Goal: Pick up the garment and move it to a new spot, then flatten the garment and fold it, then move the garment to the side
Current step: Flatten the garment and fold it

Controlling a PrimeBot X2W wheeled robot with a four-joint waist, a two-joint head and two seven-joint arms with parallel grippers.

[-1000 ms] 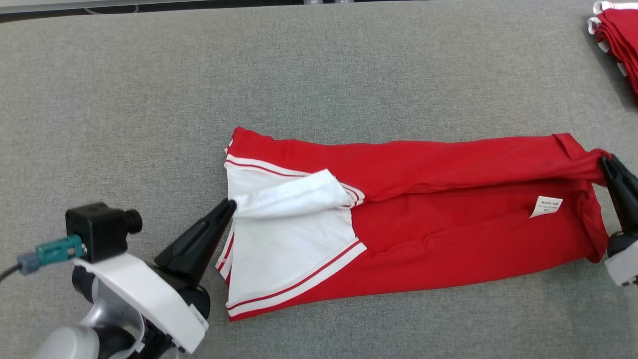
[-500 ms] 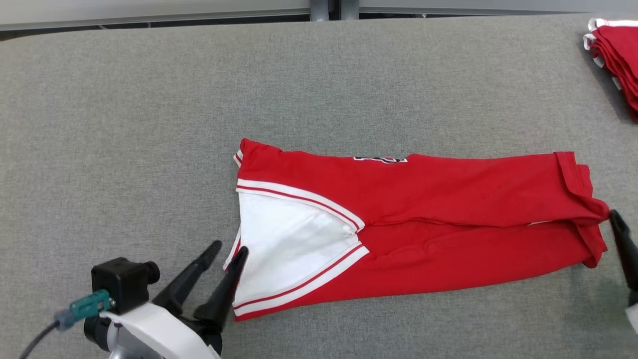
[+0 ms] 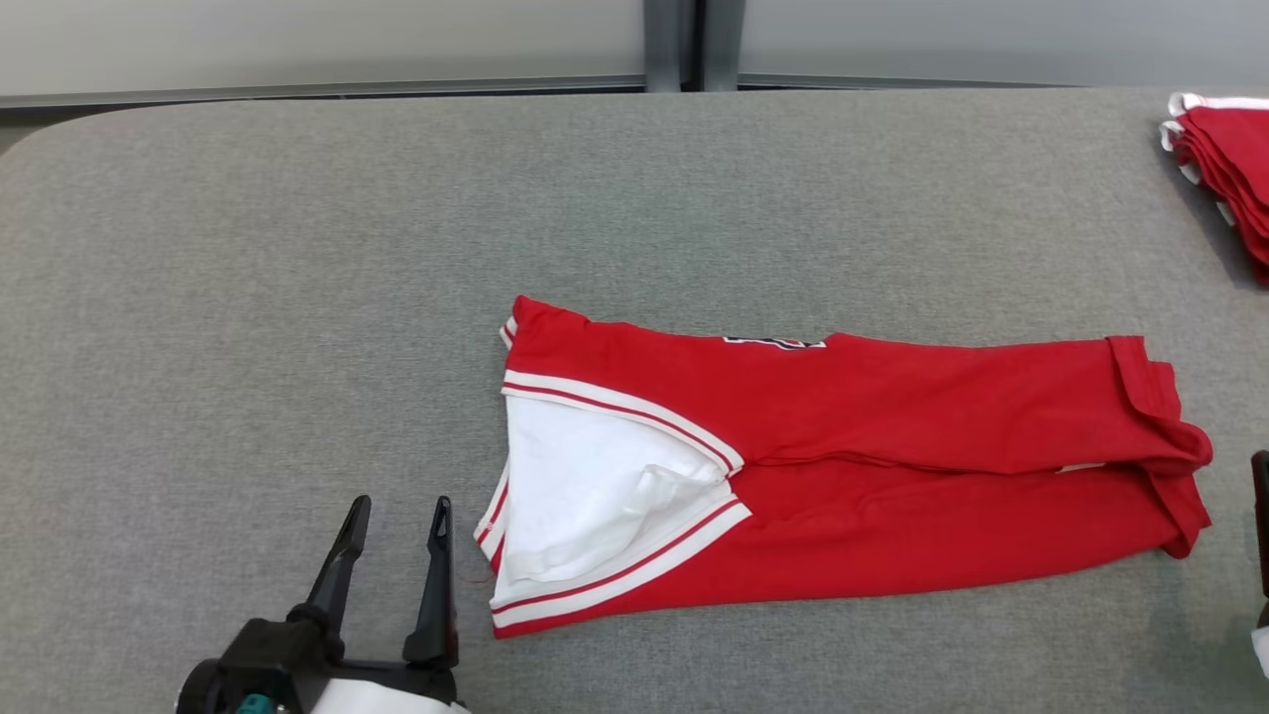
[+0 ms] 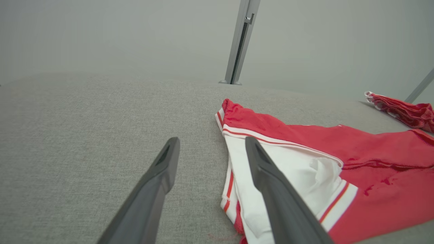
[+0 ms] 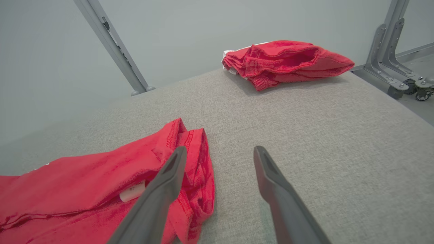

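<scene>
The red knit garment (image 3: 892, 446) with the white, stripe-edged panel is lying folded into a long band across the middle of the grey fabric-covered table (image 3: 297, 297), running left to right in the head view. Its white panel is facing my left side, with a small rumpled fold of white cloth sitting at the point of the V. Its red hem is bunching into a thick, doubled lip at my right end, and a sliver of a white label is peeking out from between the layers there.

My left gripper (image 3: 400, 506) is hovering just beside the white end, near the table's front edge, with both long dark fingers spread wide apart and gripping nothing. In the left wrist view one finger is crossing in front of the striped edge, and I cannot tell whether it is touching the cloth.

My right gripper (image 5: 220, 150) is standing open too — empty, at the bunched hem, one finger overlapping the red lip and the other over bare table.

Well apart, at the far right corner, a stack of folded red garments (image 3: 1224, 159) is resting — beyond it, a pale wall and a grey metal post (image 3: 674, 45).
</scene>
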